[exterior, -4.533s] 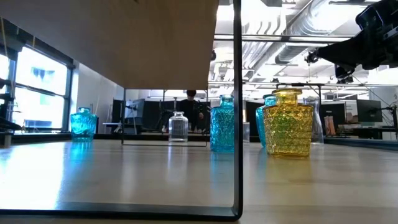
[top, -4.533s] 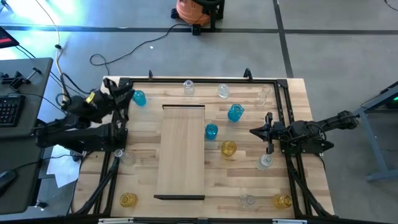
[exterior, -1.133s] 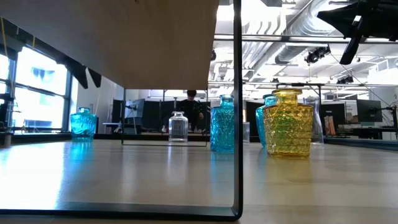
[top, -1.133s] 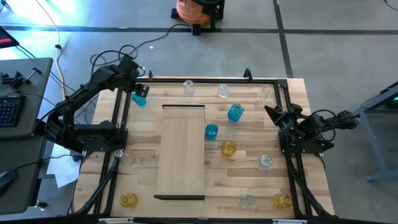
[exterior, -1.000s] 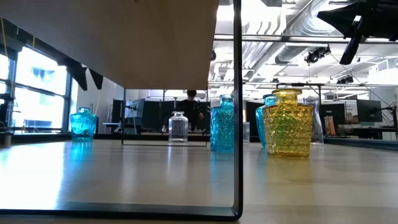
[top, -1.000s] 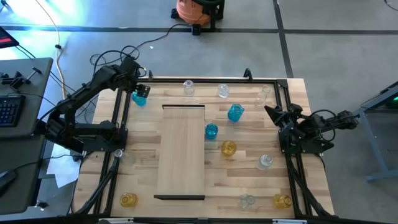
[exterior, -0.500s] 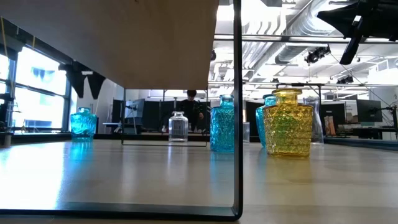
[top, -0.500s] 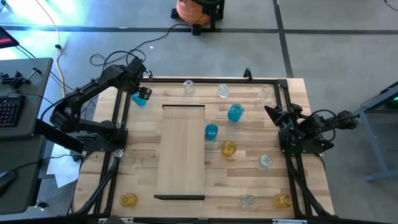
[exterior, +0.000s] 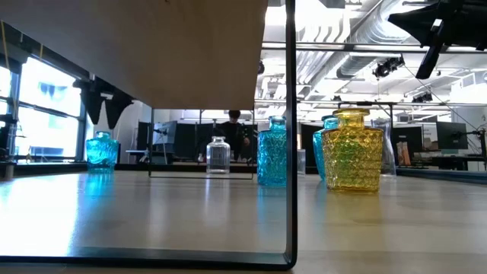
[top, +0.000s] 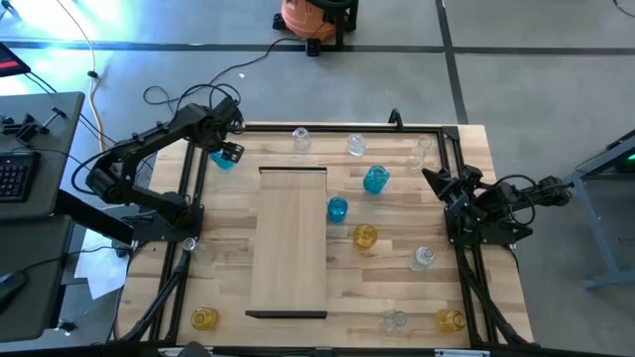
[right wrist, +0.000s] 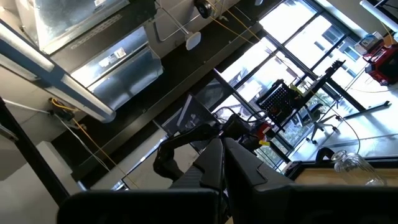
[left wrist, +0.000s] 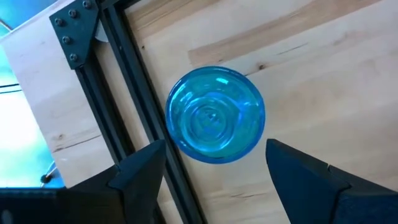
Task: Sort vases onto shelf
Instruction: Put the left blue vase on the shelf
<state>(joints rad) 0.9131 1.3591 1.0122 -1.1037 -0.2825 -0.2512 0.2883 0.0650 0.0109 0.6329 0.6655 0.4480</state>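
Note:
A blue vase (left wrist: 216, 115) stands upright on its base at the table's far left corner, beside the black frame rail. My left gripper (left wrist: 217, 169) hangs open just above it, pointing down, one finger on each side and neither touching; in the low view its fingertips (exterior: 103, 106) end a little above the vase's mouth (exterior: 101, 135). The pale wood shelf (top: 290, 243) lies along the middle of the table. My right gripper (top: 434, 178) waits shut at the table's right edge, raised and pointing up.
Other vases stand around the shelf: clear ones (top: 301, 139) (top: 355, 146) at the far edge, blue ones (top: 375, 179) (top: 337, 209) and a yellow one (top: 364, 236) to its right, and yellow ones (top: 204, 318) (top: 451, 320) near the front corners. A black frame (top: 189, 198) borders the table.
My left gripper has come down toward the blue vase at the far left corner and tipped to point more steeply down, staying open. The vase has kept its place.

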